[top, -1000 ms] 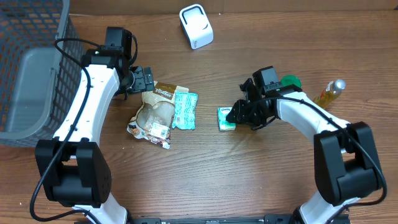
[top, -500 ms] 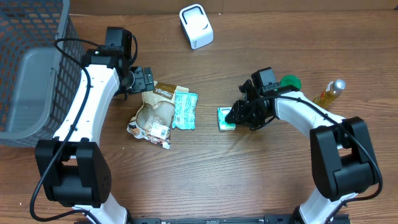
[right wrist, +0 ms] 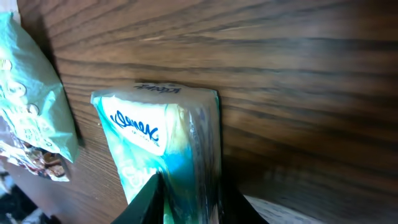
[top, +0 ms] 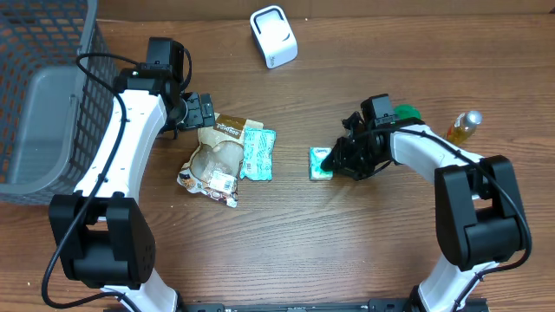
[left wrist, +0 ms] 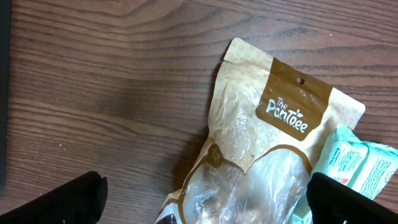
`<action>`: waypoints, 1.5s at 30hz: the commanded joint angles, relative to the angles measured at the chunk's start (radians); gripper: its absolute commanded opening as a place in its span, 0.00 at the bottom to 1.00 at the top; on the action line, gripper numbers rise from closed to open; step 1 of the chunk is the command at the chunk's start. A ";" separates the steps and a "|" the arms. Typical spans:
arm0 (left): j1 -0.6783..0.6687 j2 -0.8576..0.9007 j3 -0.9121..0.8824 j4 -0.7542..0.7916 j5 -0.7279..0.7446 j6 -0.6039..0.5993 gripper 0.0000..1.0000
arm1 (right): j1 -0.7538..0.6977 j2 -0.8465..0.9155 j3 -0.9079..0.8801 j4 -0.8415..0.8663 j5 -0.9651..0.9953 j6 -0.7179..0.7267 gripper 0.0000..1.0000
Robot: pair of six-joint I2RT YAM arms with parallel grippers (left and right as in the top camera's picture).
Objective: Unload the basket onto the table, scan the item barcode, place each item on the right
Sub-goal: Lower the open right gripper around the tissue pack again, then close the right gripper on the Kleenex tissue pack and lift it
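Observation:
A small teal and white Kleenex tissue pack (top: 320, 164) lies on the wooden table right of centre. My right gripper (top: 332, 161) is closing on it. In the right wrist view the two dark fingers are closing on the pack (right wrist: 155, 140) from both sides, at the right gripper (right wrist: 189, 202). No barcode shows on the pack's visible faces. The white scanner (top: 273, 36) stands at the back centre. My left gripper (top: 198, 111) hangs open over the top of a brown "The Pantree" snack bag (left wrist: 261, 143), its fingers (left wrist: 62, 199) wide apart and holding nothing.
A teal wipes packet (top: 257, 153) lies against the snack bag (top: 217, 156). A dark mesh basket (top: 43, 95) with a grey bin inside fills the left edge. A green object (top: 405, 113) and a yellow bottle (top: 460, 128) lie behind the right arm.
My right gripper's fingers have closed in on the tissue pack, and the pack has shifted slightly to the right with them. The left arm has not moved.

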 commanded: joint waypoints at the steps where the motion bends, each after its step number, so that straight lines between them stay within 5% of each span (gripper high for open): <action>1: 0.000 -0.008 0.011 0.000 -0.006 -0.003 1.00 | -0.011 0.014 -0.003 0.001 -0.015 0.054 0.18; 5: 0.000 -0.008 0.011 0.000 -0.006 -0.003 1.00 | -0.017 0.011 0.009 0.003 -0.147 -0.005 0.03; 22: 0.000 -0.008 0.011 0.000 -0.005 -0.003 1.00 | -0.195 -0.165 0.055 -0.007 -1.025 -0.209 0.04; 31: 0.000 -0.008 0.011 0.000 -0.005 -0.003 1.00 | -0.205 -0.190 0.055 -0.047 -1.028 -0.203 0.04; 45: 0.000 -0.008 0.011 0.000 -0.006 -0.003 1.00 | -0.231 -0.486 0.056 -0.060 -1.028 -0.172 0.04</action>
